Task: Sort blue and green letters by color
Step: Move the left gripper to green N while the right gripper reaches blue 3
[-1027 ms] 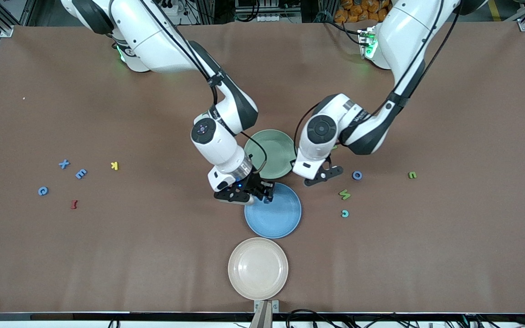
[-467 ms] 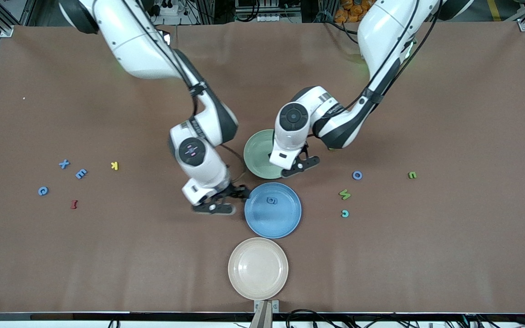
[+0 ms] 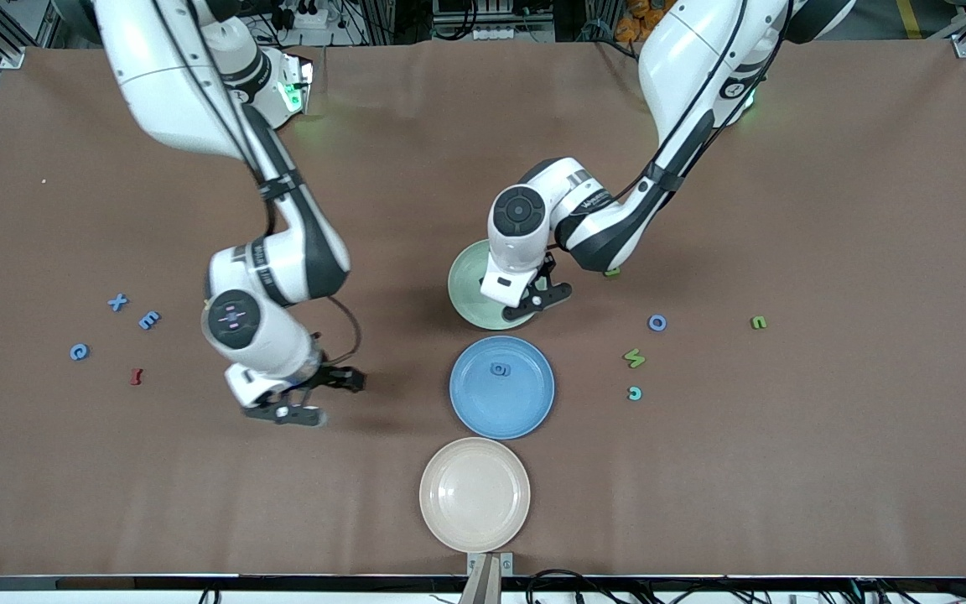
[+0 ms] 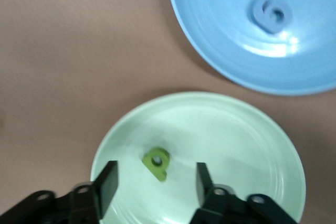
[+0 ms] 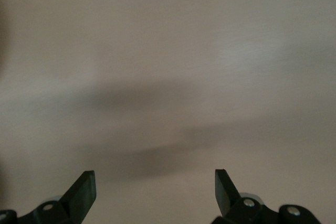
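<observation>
The left end effector (image 3: pixel 537 295) hangs low over the green plate (image 3: pixel 470 285) in the centre of the frame. Its fingers stand moderately apart and hold nothing. In the left wrist view a small green letter (image 4: pixel 157 163) lies flat on the plate floor, directly below the gap between the fingers and touching neither. A risk here is that a lift that is not straight up could brush a fingertip against the piece and flick it out, or catch the plate's rim and slide the plate.

The right end effector (image 3: pixel 307 394) is spread wide and empty over bare tabletop (image 5: pixel 168 51) in the lower-middle part of the frame. The blue X (image 3: pixel 117 302), E (image 3: pixel 148 320) and G (image 3: pixel 80 351) lie well apart from it, toward the right arm's end of the tabletop. The dark red piece (image 3: pixel 137 376) sits close among them, so a loose aim could pinch the wrong colour. Such thin pieces may also slip from the fingers.

One blue letter (image 3: pixel 500 369) rests in the blue plate (image 3: pixel 525 403). A blue O (image 3: pixel 657 322), green M (image 3: pixel 635 358) and green E (image 3: pixel 758 322) wait toward the left arm's end.
</observation>
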You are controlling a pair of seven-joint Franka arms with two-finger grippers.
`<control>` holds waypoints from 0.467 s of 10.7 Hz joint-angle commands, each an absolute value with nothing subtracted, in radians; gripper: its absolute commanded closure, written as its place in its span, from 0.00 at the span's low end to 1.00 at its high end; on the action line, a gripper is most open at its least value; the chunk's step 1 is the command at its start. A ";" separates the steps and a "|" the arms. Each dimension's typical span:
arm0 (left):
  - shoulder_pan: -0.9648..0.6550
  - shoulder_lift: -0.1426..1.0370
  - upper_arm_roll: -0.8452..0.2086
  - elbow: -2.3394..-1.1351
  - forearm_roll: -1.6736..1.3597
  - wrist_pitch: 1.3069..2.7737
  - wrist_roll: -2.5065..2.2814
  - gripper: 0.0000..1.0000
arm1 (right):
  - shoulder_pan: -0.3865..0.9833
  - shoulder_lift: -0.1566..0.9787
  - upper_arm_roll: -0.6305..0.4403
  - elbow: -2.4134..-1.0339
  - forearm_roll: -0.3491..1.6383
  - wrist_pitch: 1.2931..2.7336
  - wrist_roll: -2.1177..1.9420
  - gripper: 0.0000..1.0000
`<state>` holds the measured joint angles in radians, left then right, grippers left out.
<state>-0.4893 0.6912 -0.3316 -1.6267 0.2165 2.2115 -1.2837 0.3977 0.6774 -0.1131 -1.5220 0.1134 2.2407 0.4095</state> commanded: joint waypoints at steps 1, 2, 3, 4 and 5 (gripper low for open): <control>-0.401 0.670 -0.330 -1.615 0.255 2.192 -1.310 0.00 | 0.281 0.556 -0.121 -1.673 0.094 2.244 0.361 0.00; -0.350 0.666 -0.328 -1.617 0.255 2.180 -1.312 0.00 | 0.226 0.517 -0.124 -1.737 0.094 2.247 0.333 0.00; -0.297 0.663 -0.312 -1.632 0.271 2.171 -1.307 0.00 | 0.192 0.473 -0.130 -1.822 0.086 2.269 0.331 0.00; -0.255 0.654 -0.301 -1.666 0.346 2.171 -1.315 0.00 | 0.148 0.424 -0.147 -1.900 0.056 2.340 0.337 0.00; -0.194 0.653 -0.302 -1.675 0.388 2.172 -1.316 0.00 | 0.114 0.390 -0.158 -1.970 0.049 2.394 0.350 0.00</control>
<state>-0.2956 0.6804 -0.3025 -1.6204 0.2873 2.1781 -1.2843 0.1849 0.5348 -0.1505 -1.7476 0.0903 2.2809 0.3351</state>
